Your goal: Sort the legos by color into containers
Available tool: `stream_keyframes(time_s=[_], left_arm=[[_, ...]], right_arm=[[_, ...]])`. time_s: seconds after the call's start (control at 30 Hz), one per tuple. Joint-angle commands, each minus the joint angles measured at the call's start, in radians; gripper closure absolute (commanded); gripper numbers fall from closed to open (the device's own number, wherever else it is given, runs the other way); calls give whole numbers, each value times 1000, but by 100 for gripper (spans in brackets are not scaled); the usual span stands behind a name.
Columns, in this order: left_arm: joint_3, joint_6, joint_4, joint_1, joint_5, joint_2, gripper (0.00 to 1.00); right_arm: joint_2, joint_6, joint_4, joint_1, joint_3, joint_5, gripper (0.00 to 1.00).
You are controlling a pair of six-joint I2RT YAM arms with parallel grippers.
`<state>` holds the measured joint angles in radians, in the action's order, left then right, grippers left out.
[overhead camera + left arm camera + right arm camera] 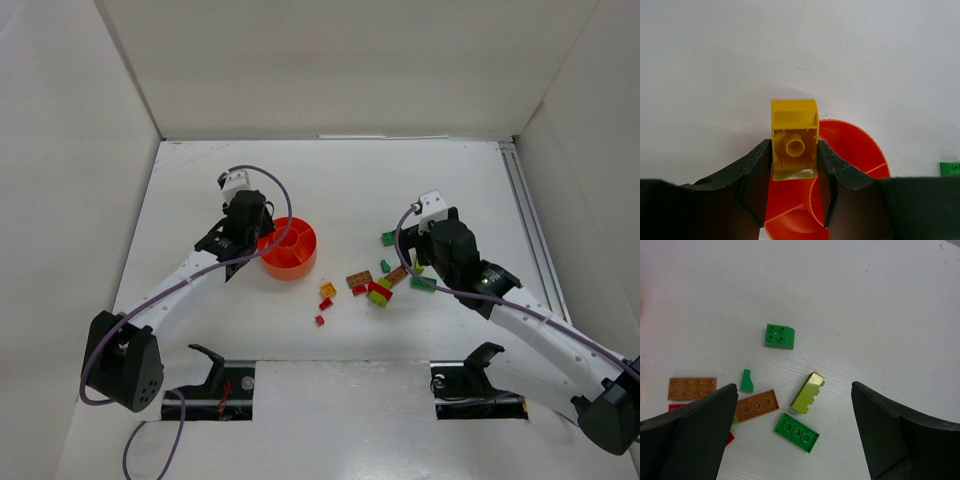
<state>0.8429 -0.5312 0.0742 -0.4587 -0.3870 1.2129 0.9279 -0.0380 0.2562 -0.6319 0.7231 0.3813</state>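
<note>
My left gripper point(794, 144) is shut on a yellow brick point(794, 142), held underside up over the far left rim of the red-orange bowl point(855, 150). In the top view the left gripper point(262, 238) sits at the bowl's point(290, 262) left edge, and the brick is hidden there. My right gripper point(794, 390) is open and empty, above a lime brick point(807, 392) and a green plate point(796, 432). A green square brick point(780, 335), a small green piece point(746, 381) and two brown plates point(756, 405) point(692, 388) lie nearby. The right gripper point(412, 268) hovers at the right of the pile.
Loose bricks lie right of the bowl: an orange-yellow one point(328, 290), red ones point(326, 303) point(319, 320), a lime one point(380, 296). A green brick point(950, 168) shows at the left wrist view's right edge. White walls enclose the table point(200, 190).
</note>
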Motion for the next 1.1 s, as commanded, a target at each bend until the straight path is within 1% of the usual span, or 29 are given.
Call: stream_keyframes(time_s=[0.0, 0.07, 0.23, 0.27, 0.37, 0.47, 0.5, 0.6, 0.67, 0.73, 0.87, 0.97, 1.0, 1.07], left_arm=[[-10, 16, -47, -1, 26, 19, 80], [-10, 16, -47, -1, 51, 31, 80], [-10, 7, -47, -1, 51, 65, 80], [-10, 7, -47, -1, 51, 74, 79], [-10, -3, -47, -1, 51, 83, 68], [-10, -3, -37, -1, 62, 83, 63], [-10, -3, -37, -1, 62, 92, 63], [-10, -3, -17, -1, 62, 93, 56], [-10, -3, -8, -1, 62, 93, 56], [-10, -3, -8, -1, 62, 93, 52], [-10, -3, 13, -1, 62, 70, 51], [-1, -3, 22, -1, 62, 16, 45], [-1, -3, 35, -1, 74, -1, 37], [-1, -3, 45, -12, 83, -54, 30]], right_arm=[[-1, -10, -49, -8, 29, 2, 0], [-1, -10, -49, -8, 29, 2, 0], [-1, -10, -40, -8, 29, 11, 0], [-1, -10, -40, -8, 29, 11, 0], [8, -10, -40, -8, 29, 11, 0], [8, -10, -40, -8, 29, 11, 0], [8, -10, -40, -8, 29, 11, 0], [8, -10, -40, -8, 29, 11, 0], [8, -10, -40, -8, 29, 11, 0], [8, -10, -40, -8, 29, 11, 0], [-1, -10, -40, -8, 29, 1, 0], [-1, 0, -31, -8, 29, -9, 0], [-1, 0, -31, -8, 29, -9, 0], [-11, 0, -31, -8, 29, -9, 0]])
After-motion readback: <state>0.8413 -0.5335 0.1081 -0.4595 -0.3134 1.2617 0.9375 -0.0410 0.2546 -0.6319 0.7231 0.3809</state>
